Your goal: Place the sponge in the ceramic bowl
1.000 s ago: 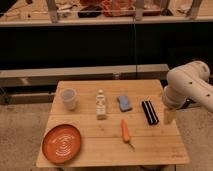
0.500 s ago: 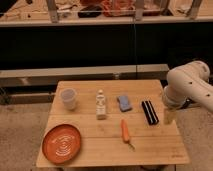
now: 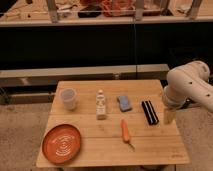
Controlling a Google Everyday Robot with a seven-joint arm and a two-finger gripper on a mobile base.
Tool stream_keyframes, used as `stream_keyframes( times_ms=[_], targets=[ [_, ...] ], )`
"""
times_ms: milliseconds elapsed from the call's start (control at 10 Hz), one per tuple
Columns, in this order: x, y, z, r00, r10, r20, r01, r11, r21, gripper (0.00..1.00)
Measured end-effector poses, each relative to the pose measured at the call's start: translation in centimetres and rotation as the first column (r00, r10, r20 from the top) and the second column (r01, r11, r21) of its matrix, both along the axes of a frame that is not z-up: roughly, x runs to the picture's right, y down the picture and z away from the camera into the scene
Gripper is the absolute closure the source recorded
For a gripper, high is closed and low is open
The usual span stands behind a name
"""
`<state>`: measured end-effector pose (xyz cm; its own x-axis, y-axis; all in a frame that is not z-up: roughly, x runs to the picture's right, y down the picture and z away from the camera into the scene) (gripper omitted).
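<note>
The blue sponge (image 3: 124, 103) lies on the wooden table (image 3: 100, 145), right of centre near the back. At the table's front left corner sits the orange-red ceramic bowl (image 3: 61, 143) with white rings inside. My white arm comes in from the right, and the gripper (image 3: 169, 116) hangs at the table's right edge, well to the right of the sponge and beside a black ribbed block (image 3: 149, 112). It holds nothing that I can see.
A translucent cup (image 3: 68, 99) stands at the back left. A small white bottle (image 3: 101, 105) stands left of the sponge. An orange carrot (image 3: 125, 132) lies in front of the sponge. A dark counter with shelves runs behind the table.
</note>
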<state>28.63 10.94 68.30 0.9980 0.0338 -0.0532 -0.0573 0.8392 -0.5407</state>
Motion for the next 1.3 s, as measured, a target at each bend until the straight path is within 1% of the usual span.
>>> stream_keyframes(
  times_ms=[100, 200, 300, 400, 500, 600, 800, 1000, 1300],
  targets=[
    [0.0, 0.0, 0.0, 1.0, 0.0, 0.0, 0.0, 1.0, 0.0, 0.2],
    [-0.3, -0.3, 0.1, 1.0, -0.008, 0.009, 0.008, 0.9999, 0.013, 0.2],
    [-0.8, -0.9, 0.2, 1.0, -0.023, 0.021, 0.023, 0.9993, 0.031, 0.2],
    [-2.1, -1.9, 0.5, 0.998, -0.043, 0.045, 0.04, 0.9976, 0.057, 0.2],
    [-3.4, -2.7, 0.8, 0.996, -0.06, 0.063, 0.056, 0.9957, 0.074, 0.2],
    [-3.6, -2.9, 0.8, 0.995, -0.07, 0.069, 0.064, 0.9943, 0.086, 0.2],
    [-4.0, -3.7, 0.8, 0.99, -0.108, 0.089, 0.097, 0.9883, 0.118, 0.2],
    [-5.3, -4.4, 1.2, 0.985, -0.128, 0.115, 0.111, 0.9838, 0.14, 0.2],
    [-5.8, -5.3, 1.7, 0.974, -0.172, 0.148, 0.145, 0.9736, 0.176, 0.2]
  ],
)
